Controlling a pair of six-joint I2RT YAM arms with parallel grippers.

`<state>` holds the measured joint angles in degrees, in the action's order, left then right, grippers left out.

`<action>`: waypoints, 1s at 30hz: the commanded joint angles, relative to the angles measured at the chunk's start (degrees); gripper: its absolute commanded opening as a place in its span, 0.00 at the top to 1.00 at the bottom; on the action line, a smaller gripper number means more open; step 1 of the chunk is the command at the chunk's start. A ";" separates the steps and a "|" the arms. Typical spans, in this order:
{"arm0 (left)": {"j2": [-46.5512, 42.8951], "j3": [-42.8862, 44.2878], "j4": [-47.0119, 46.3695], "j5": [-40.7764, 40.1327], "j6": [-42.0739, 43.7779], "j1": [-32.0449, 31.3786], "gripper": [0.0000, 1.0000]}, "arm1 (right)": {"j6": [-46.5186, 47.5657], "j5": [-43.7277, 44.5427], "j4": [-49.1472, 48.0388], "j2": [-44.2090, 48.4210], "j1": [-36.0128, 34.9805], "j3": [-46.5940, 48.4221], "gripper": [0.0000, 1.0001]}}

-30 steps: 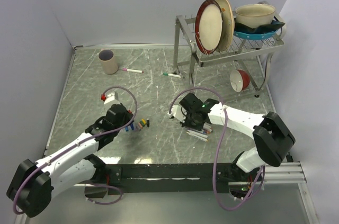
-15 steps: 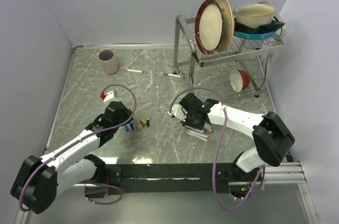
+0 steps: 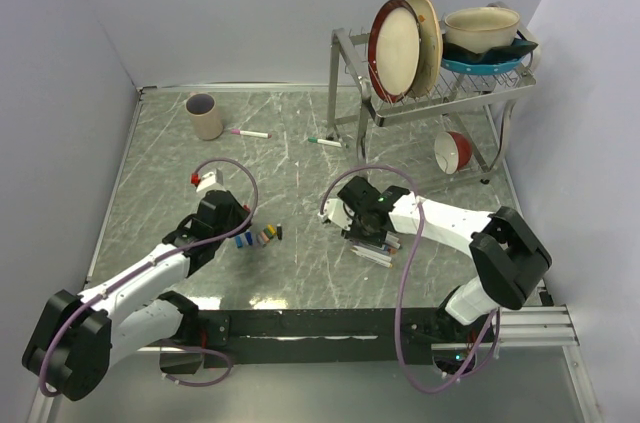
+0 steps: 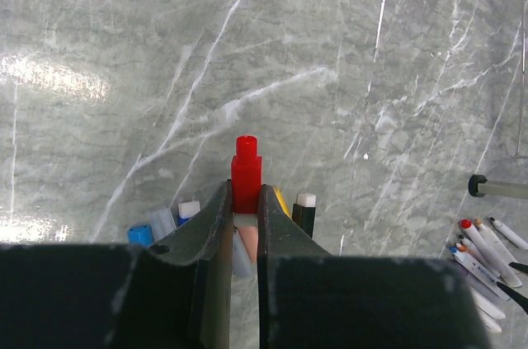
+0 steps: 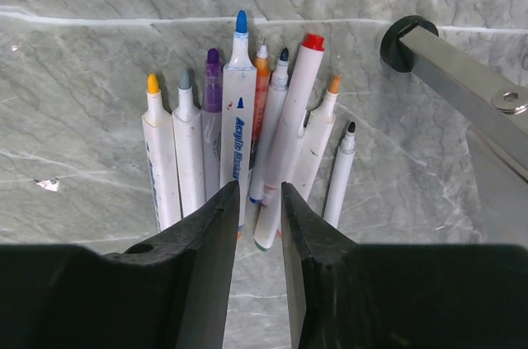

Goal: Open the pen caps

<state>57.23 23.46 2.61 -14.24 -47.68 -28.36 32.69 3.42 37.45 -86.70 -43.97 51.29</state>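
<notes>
Left pincer (image 4: 245, 194) clamped on red cap (image 4: 246, 169) at its tips; right pincer (image 5: 260, 200) slightly apart, uncapped pens (image 5: 239, 143) just beyond it.

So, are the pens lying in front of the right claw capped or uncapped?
Uncapped. In the right wrist view most of the pens show a bare coloured tip, and none of them has a cap on it.

Even, bright overhead light; white glare patches on the desk (image 4: 58, 77) at left; shadows soft, all views sharp.
</notes>
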 commanded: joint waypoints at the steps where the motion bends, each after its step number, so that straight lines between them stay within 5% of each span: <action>1: 0.51 -0.09 -2.17 0.70 0.31 0.59 0.84 | 0.36 -0.52 -0.27 1.35 0.72 -0.22 0.65; 18: 4.65 2.90 -0.77 1.32 -0.66 1.11 0.60 | 1.06 -3.24 -0.54 8.55 1.78 -0.31 0.62; 27: 14.64 17.04 -0.41 4.99 2.24 5.50 0.16 | 0.97 -6.41 -2.12 16.28 1.87 -0.93 0.50; 30: 23.69 25.82 2.91 5.63 -0.65 8.23 0.12 | 1.06 -7.46 -2.38 18.13 1.87 -1.10 0.47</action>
<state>73.14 40.95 4.10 -11.00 -46.78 -22.94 33.34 -2.04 36.71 -71.99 -42.48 50.54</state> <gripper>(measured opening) 0.864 0.517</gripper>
